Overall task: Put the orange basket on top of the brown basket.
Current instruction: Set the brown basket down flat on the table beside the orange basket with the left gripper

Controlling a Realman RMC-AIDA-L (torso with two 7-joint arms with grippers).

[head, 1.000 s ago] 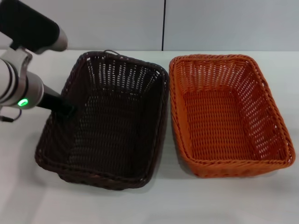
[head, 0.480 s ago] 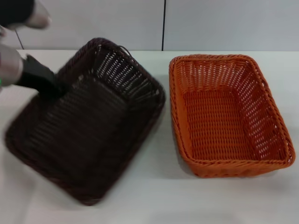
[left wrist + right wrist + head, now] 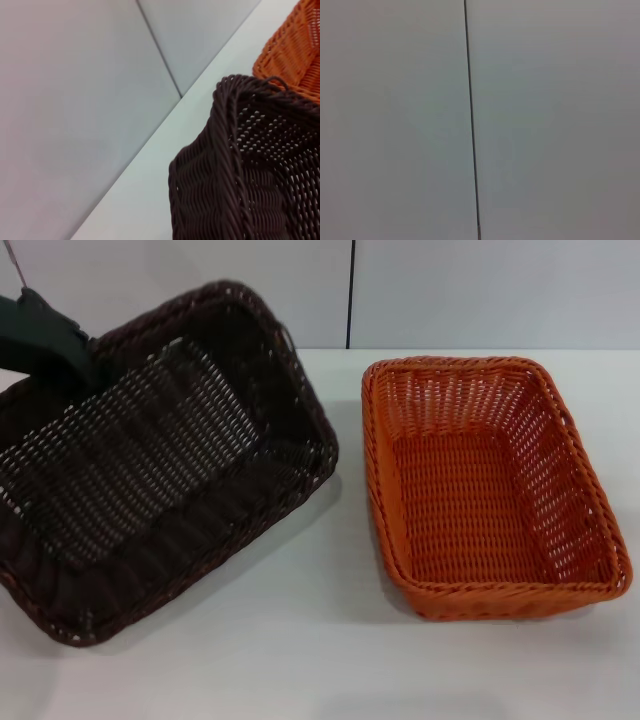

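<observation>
We are looking down on a white table (image 3: 330, 660) that runs back to a pale grey panelled wall (image 3: 470, 290) split by one dark vertical seam; the right wrist view shows only that wall and seam, and the right gripper appears in none of our views. Nearest us on the left, the brown basket (image 3: 150, 480) is tipped up: its lower long rim sits down by the table's near left part while its opposite side is raised toward the wall, so we see into its open-weave bottom. Its long axis runs diagonally, from near left to far right. On the right, the orange basket (image 3: 490, 485) rests flat and upright on the table, mouth up, its long axis running from near to far, well clear of the brown one with bare table between them. Farther back at the left edge, the left gripper (image 3: 75, 352) meets the brown basket's raised rim; it seems clamped on that rim, bearing the lifted side. The left wrist view shows the brown basket's braided corner close up, with a corner of the orange basket beyond it. We can read no brand, label or writing anywhere.
</observation>
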